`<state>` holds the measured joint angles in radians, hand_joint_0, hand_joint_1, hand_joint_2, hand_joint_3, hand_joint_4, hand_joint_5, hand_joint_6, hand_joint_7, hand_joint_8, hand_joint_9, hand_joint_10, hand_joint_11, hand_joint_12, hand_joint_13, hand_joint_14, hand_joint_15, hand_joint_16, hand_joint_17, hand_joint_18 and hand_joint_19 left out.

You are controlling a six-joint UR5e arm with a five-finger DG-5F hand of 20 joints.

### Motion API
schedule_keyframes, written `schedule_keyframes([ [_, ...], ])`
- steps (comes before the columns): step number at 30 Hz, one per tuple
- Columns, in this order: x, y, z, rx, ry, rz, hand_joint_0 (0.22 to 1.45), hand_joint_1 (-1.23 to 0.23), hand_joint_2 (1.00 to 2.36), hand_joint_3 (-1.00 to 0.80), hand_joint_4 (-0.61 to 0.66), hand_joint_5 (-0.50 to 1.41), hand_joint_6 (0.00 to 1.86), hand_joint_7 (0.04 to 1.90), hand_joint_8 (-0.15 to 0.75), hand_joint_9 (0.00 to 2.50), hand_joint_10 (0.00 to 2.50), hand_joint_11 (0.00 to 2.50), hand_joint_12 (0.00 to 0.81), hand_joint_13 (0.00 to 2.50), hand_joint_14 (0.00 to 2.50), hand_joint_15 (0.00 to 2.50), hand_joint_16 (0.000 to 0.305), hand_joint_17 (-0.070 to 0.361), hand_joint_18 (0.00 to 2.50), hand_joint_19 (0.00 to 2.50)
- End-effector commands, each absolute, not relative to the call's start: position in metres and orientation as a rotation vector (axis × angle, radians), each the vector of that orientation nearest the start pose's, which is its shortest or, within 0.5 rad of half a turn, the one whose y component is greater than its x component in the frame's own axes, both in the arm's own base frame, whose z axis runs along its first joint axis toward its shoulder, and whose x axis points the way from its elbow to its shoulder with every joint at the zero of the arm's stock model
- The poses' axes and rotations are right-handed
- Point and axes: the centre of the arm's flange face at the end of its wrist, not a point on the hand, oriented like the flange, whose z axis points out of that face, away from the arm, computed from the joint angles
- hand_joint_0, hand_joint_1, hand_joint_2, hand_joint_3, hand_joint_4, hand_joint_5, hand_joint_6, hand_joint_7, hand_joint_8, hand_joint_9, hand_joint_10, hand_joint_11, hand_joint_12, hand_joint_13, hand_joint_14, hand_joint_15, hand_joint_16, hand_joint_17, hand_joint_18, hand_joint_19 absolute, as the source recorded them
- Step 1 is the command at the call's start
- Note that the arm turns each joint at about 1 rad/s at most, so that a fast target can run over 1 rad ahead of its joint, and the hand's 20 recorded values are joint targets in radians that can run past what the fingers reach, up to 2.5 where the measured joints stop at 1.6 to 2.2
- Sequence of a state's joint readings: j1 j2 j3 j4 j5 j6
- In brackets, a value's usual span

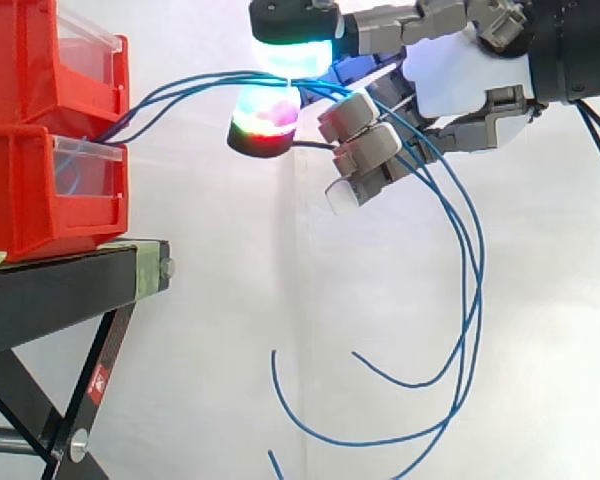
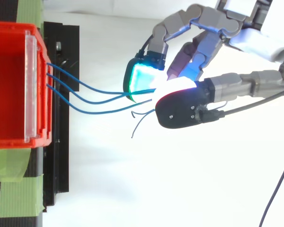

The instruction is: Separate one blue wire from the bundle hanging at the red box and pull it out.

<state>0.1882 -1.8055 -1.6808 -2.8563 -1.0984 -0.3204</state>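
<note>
Look toward 9 o'clock in the side view and you find two red bins (image 1: 40, 190) stacked on a black stand (image 1: 50, 290). The blue wires (image 1: 195, 82) leave the bins' front and run toward 3 o'clock, rising a little as they go. Your hand (image 1: 450, 70) sits at about 1 o'clock, and it is clamped on the wires. A cyan-green pad (image 1: 292, 48) is pressed from above and a many-coloured pad (image 1: 265, 125) from below, with the wires passing between them. You cannot tell how many wires lie in that pinch. The other fingers curl loosely beside them. Past the hand the wires sag toward 5 o'clock, and their loose ends curl back toward 7 o'clock. From above, three wires fan from the bin's front and meet between the two glowing pads.
</note>
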Motion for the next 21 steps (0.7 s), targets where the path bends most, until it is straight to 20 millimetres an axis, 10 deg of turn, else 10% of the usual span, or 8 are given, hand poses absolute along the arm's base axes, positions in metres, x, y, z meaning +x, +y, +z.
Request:
schedule_keyframes([
  [1,0.5746,-0.0721,0.339,1.144,1.218,0.718,0.6,-0.73,1.02,-0.19,0.07,-0.17,0.91,0.86,0.367,1.4,0.02,1.39,0.408,1.35,0.01,1.51,0.046,0.103,0.89,0.57],
  [21,0.5739,-0.0727,0.3382,1.148,1.218,0.713,0.65,-0.82,1.02,0.0,0.02,-0.2,0.95,0.89,0.36,1.31,0.02,1.36,0.434,1.32,0.01,1.5,0.05,0.113,0.89,0.54],
])
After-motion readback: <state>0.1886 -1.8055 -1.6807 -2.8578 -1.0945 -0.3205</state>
